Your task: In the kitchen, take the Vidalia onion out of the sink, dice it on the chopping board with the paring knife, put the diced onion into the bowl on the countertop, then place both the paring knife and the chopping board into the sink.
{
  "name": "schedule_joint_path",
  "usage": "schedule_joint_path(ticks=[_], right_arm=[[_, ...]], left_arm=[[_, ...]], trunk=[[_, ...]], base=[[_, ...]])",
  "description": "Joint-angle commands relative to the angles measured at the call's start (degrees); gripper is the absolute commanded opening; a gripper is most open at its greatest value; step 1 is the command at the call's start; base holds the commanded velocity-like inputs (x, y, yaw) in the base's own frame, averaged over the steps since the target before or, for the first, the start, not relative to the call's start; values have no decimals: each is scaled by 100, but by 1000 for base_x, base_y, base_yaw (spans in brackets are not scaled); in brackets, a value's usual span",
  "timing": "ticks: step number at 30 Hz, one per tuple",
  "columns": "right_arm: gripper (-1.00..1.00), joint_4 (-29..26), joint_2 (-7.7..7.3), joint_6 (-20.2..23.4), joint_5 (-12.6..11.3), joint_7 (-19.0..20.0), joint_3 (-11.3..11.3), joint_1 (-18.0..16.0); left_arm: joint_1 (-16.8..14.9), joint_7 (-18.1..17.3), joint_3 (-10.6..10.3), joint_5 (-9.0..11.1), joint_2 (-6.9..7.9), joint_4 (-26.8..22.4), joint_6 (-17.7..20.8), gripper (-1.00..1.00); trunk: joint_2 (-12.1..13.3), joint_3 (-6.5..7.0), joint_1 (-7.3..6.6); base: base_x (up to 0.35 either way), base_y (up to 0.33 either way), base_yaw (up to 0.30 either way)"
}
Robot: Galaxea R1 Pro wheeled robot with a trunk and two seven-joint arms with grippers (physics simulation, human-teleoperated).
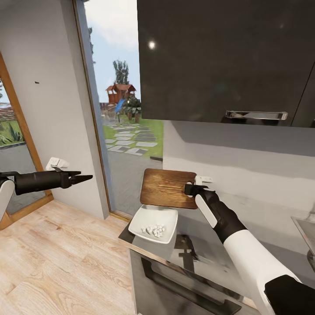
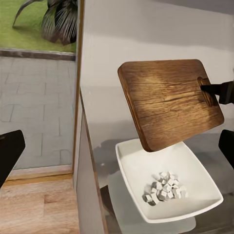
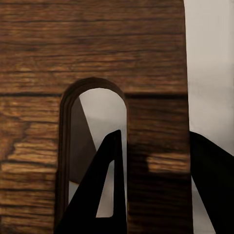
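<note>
1. The right gripper (image 1: 191,189) held the chopping board (image 1: 168,188) by its handle end, jaws clamped on the strip of wood between the slot-shaped handle hole (image 3: 95,146) and the board's edge.
2. In the right wrist view one finger (image 3: 105,190) showed through the hole behind the board, the other stood outside the board's end edge.
3. The board was lifted clear of the worktop (image 1: 205,245), tilted, its face towards the head camera.
4. Its long axis ran across the head view, handle end towards the robot's right, far short edge towards the window.
5. The bowl (image 1: 154,223) sat on the worktop near its left corner, just below the board's lower edge in the head view; the left wrist view showed the board above it, apart.
6. Small white diced pieces (image 1: 153,230) lay in the bowl.
7. The left gripper (image 1: 83,178) was held out over the wood floor (image 1: 57,258), well apart from the worktop, jaws open and holding nothing.
</note>
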Motion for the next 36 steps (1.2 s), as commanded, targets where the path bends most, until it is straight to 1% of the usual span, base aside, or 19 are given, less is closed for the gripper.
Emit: schedule_joint_path(ticks=[1, 6, 7, 8, 9, 10, 11, 13, 14, 16, 17, 18, 19, 21, 22, 23, 24, 32, 36], right_arm=[[-100, -9, -3, 14, -60, -57, 19, -7], [-100, -198, -3, 89, -63, -83, -15, -7], [-100, -442, -9, 600, -61, -110, -102, -7], [-100, -498, -10, 952, -62, -116, -227, -7], [-100, -573, -11, 1327, -64, -116, -435, -7], [-100, -687, -11, 1681, -66, -116, -719, -7], [-100, -825, -11, 1982, -67, -117, -1057, -7], [-100, -941, -11, 2232, -68, -117, -1412, -7], [-100, -1024, -11, 2429, -68, -117, -1769, -7], [-100, -1119, -12, 2718, -68, -136, -2415, -7], [-100, -1158, -12, 2812, -68, -169, -2676, -7], [-100, -1179, -12, 2847, -68, -192, -2782, -7], [-100, -1280, -12, 2944, -69, -419, -3105, -7], [-100, -1318, -12, 2963, -73, -626, -3186, -12], [-100, -1325, -12, 2965, -74, -679, -3198, -14], [-100, -1370, -12, 2972, -81, -848, -3228, -21], [-100, -1413, -12, 2974, -84, -912, -3238, -23], [-100, -1464, -12, 2976, -86, -980, -3248, -25], [-100, -1466, -12, 2976, -86, -986, -3248, -25]], left_arm=[[-6, -28, 3, -12, 1, 0, 21, 100], [-6, -28, 3, -12, 0, 0, 22, 100], [-4, -28, 5, -12, 1, 6, 22, 100], [-5, -28, 5, -12, 1, 7, 22, 100], [-6, -28, 4, -12, 1, 7, 22, 100], [-6, -28, 4, -12, 1, 8, 22, 100], [-6, -28, 4, -12, 1, 8, 20, 100], [-5, -28, 3, -12, 1, 8, 21, 100], [-4, -28, 3, -12, 1, 8, 21, 100], [-3, -28, 3, -12, -3, 8, 18, 100], [-3, -28, 3, -12, -5, 9, 20, 100], [-4, -28, 3, -12, -5, 9, 18, 100], [-5, -28, 3, -12, -7, 9, 20, 100], [-6, -28, 3, -12, -7, 9, 21, 100], [-5, -28, 3, -12, -7, 9, 21, 100], [-4, -28, 3, -12, -7, 9, 20, 100], [-5, -28, 3, -12, -7, 9, 21, 100], [-6, -28, 3, -12, -7, 9, 16, 100], [-5, -28, 3, -12, -7, 9, 14, 100]], trunk=[[-7, -9, 1], [-7, -9, 1], [-7, -9, 1], [-7, -9, 1], [-7, -9, 1], [-7, -9, 1], [-7, -9, 1], [-7, -9, 1], [-7, -9, 1], [-7, -9, 1], [-7, -9, 1], [-7, -9, 1], [-7, -9, 1], [-7, -9, 1], [-7, -9, 1], [-7, -9, 1], [-7, -9, 1], [-7, -9, 1], [-7, -9, 1]], base=[[0, 0, 0], [0, 0, 0], [0, 0, 0], [0, 0, 0], [0, 0, 0], [0, 0, 0], [0, 0, 0], [0, 0, 0], [0, 0, 0], [0, 0, 0], [0, 0, 0], [0, 0, 0], [0, 0, 0], [0, 0, -20], [0, 0, -58], [0, 0, -183], [0, 0, -230], [-1, 0, -268], [-103, -89, -279]])
